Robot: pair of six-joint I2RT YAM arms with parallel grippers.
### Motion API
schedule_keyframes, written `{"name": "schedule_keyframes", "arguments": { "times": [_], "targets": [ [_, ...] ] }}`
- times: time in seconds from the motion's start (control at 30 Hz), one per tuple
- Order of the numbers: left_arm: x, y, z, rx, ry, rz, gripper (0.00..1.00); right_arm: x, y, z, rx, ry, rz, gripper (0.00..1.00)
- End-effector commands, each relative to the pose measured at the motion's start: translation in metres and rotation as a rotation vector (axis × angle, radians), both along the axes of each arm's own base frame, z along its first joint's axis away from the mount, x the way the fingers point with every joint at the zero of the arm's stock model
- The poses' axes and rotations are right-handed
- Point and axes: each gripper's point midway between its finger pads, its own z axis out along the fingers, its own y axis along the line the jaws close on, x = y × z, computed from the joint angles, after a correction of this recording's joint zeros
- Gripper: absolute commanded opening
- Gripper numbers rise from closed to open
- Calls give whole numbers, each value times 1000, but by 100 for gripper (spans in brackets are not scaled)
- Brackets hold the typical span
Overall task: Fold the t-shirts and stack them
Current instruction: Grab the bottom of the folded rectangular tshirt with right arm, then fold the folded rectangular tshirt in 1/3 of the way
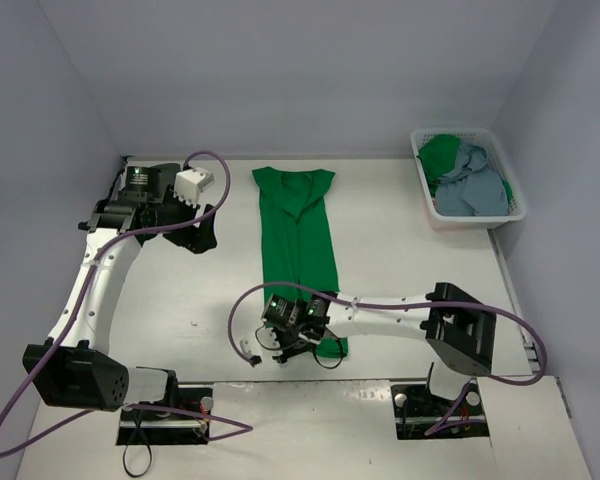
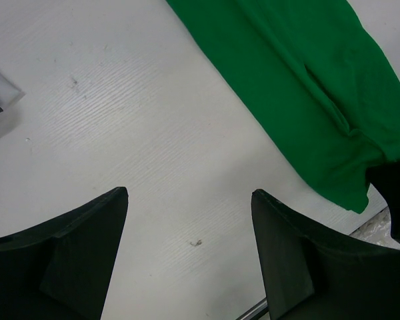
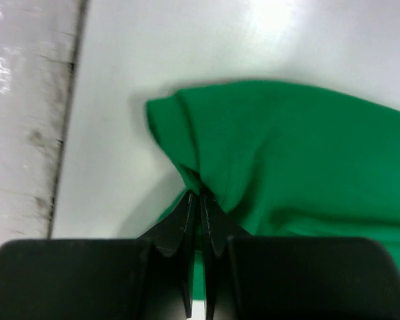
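The right claw [image 3: 200,197] is pressed together on a pinch of the green t-shirt [image 3: 300,153], and the cloth bunches into a small peak right at its tips. That shirt lies as a long narrow strip on the table [image 1: 410,260], its hem end under this claw and the rest running away from it toward the far side. The left claw [image 2: 190,195] hangs spread and empty over bare table, with the strip's edge ahead and to its right, not touching. Well beyond the right claw, in the far right corner, the basket [image 1: 427,198] holds a blue-grey shirt [image 1: 477,188] and more green cloth. The step in hand looks like the crosswise fold, since the lengthwise folds seem done. Next, I judge, the pinched hem needs lifting and carrying toward the collar, low and straight so the strip does not skew, before release.
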Motion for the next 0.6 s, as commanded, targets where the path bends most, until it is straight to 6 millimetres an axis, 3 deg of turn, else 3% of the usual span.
{"name": "schedule_keyframes", "arguments": {
  "times": [0.0,0.33,0.47,0.57],
  "targets": [
    [9,-2,26,-33,-88,-4,69,20,15,49,102,-56,6,0],
    [12,-4,25,-48,-76,-9,69,80,18,76,159,-104,-44,0],
    [14,-4,23,-48,-75,-7,69,116,21,87,187,-129,-73,0],
    [14,-3,21,-51,-70,-7,69,142,18,84,187,-133,-94,0]
  ]
}}
